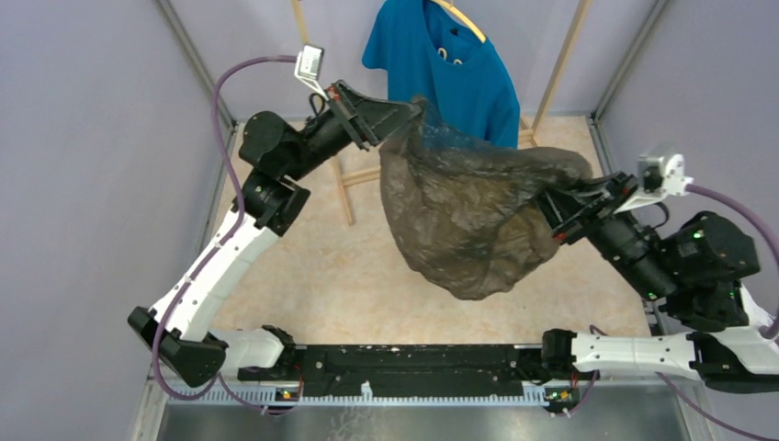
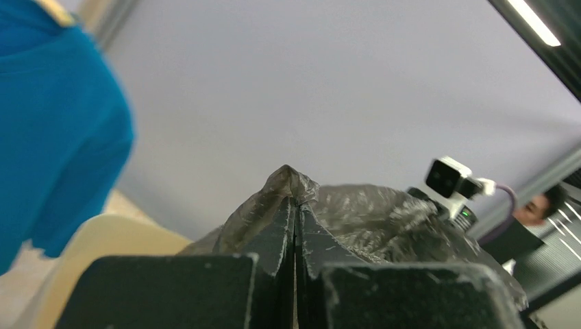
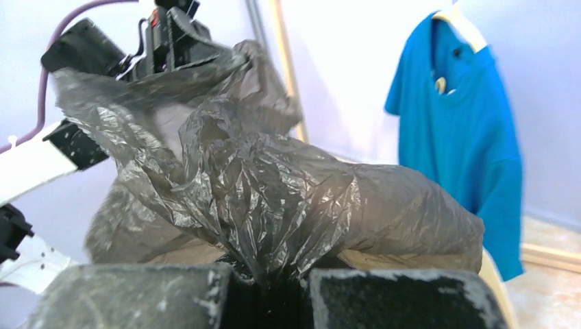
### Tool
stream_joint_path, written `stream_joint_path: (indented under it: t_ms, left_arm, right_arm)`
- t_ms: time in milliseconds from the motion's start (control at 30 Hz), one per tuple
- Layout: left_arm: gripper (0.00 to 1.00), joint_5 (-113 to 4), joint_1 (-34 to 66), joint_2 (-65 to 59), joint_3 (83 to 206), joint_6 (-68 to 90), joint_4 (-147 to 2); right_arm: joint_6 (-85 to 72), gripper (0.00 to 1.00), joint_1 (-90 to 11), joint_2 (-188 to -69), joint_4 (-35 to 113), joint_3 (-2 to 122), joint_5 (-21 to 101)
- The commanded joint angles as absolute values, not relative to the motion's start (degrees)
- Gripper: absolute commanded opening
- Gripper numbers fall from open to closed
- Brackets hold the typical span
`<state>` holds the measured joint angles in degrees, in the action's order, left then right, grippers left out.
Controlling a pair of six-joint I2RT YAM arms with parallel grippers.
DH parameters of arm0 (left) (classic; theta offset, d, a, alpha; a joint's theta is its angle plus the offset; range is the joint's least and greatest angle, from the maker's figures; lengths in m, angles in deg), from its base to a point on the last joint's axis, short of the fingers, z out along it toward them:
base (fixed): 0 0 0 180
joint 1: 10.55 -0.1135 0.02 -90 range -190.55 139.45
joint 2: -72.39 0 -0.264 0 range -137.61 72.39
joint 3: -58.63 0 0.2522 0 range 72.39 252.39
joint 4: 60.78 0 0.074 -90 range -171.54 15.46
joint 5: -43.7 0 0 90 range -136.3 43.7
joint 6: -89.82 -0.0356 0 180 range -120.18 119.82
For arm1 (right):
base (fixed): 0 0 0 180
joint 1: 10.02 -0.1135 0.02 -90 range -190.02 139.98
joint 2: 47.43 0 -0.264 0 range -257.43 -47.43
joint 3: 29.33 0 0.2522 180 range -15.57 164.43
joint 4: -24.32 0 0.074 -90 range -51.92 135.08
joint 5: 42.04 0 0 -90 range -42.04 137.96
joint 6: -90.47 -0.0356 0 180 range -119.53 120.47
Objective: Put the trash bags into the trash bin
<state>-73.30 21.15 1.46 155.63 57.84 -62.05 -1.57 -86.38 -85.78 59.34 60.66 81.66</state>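
The trash bag, thin, crinkly and grey-brown, hangs spread between both grippers above the floor. My left gripper is shut on its far left edge; in the left wrist view the fingertips pinch a peak of plastic. My right gripper is shut on its right edge; a bunch of folds runs into the jaws. The cream-beige trash bin shows only as a rounded rim below the bag. In the top view the bag hides it.
A blue T-shirt hangs on a wooden rack just behind the bag and close to the left gripper. Grey walls close in on the left, right and back. The arm bases run along the near edge.
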Motion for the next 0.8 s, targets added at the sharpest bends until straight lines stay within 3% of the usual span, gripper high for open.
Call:
stream_joint_path:
  t_ms: [0,433,600,767]
  left_arm:
    - [0.0,-70.95,27.28,-1.65,163.9,55.73,-54.69]
    - [0.0,-61.79,29.7,-8.87,166.35,44.76,-55.87]
    - [0.0,-57.72,29.63,-12.31,171.98,36.93,-65.55]
    - [0.0,-54.4,29.62,-10.39,166.93,34.2,-66.01]
  right_arm:
    - [6.3,0.0,-86.65,-85.07,60.79,65.14,86.38]
    - [18.12,0.0,-86.6,-88.06,55.84,62.81,100.56]
    - [20.51,0.02,-86.58,-91.14,54.15,64.3,103.6]
    - [20.76,0.04,-86.33,-93.09,52.76,59.42,103.78]
